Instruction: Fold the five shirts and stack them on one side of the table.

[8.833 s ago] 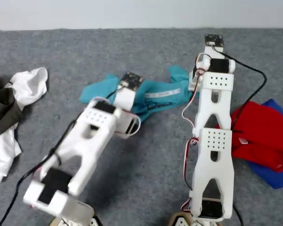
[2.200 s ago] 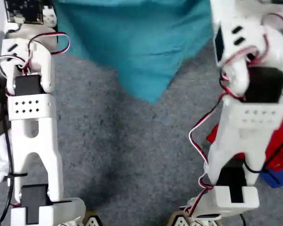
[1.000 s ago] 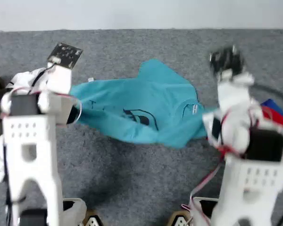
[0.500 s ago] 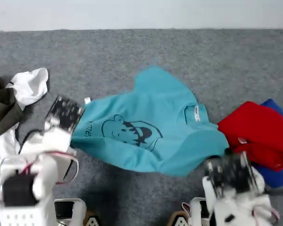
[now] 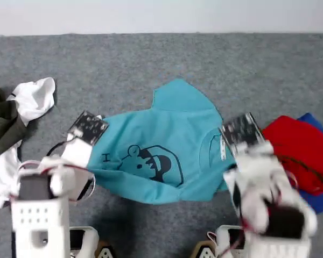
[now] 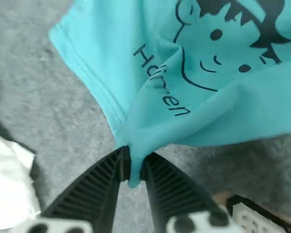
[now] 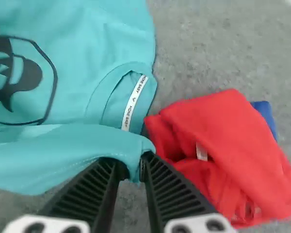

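A teal shirt point(image 5: 161, 145) with a dark cartoon print lies spread in the middle of the grey table, print side up. My left gripper point(image 6: 132, 167) is shut on a bunched hem of the teal shirt point(image 6: 184, 73) at its left side. My right gripper point(image 7: 131, 167) is shut on the edge of the teal shirt point(image 7: 63, 73) by the collar, at its right side. In the high view the left arm point(image 5: 70, 161) and the right arm point(image 5: 253, 172) stand at the shirt's two near corners. A red shirt point(image 5: 299, 153) lies folded on a blue one point(image 5: 317, 199) at the right.
A white shirt point(image 5: 21, 123) and a dark olive shirt point(image 5: 2, 126) lie crumpled at the left edge. The red shirt point(image 7: 218, 145) sits close beside my right gripper. Bare grey table point(image 5: 151, 59) stretches behind the teal shirt to the back wall.
Both arms carried the teal shirt up, spread it out and laid it flat with the print up. Over the last second they lifted its near edge and began to bring it over the print.
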`<move>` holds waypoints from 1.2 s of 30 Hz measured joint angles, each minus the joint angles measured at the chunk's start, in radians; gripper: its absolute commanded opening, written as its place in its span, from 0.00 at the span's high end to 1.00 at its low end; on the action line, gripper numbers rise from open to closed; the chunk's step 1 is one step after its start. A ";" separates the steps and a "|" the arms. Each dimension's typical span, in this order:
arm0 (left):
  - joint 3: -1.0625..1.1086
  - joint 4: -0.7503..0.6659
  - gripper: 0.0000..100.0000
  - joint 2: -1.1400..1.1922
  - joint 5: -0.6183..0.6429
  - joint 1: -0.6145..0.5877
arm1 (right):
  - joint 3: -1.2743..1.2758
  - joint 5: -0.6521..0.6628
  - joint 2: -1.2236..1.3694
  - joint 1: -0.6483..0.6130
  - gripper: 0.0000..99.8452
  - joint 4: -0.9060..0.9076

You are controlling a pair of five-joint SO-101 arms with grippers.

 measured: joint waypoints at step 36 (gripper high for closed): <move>-0.750 -0.265 0.95 1.346 -0.008 -0.149 | -1.028 0.000 1.755 -0.137 0.97 -0.698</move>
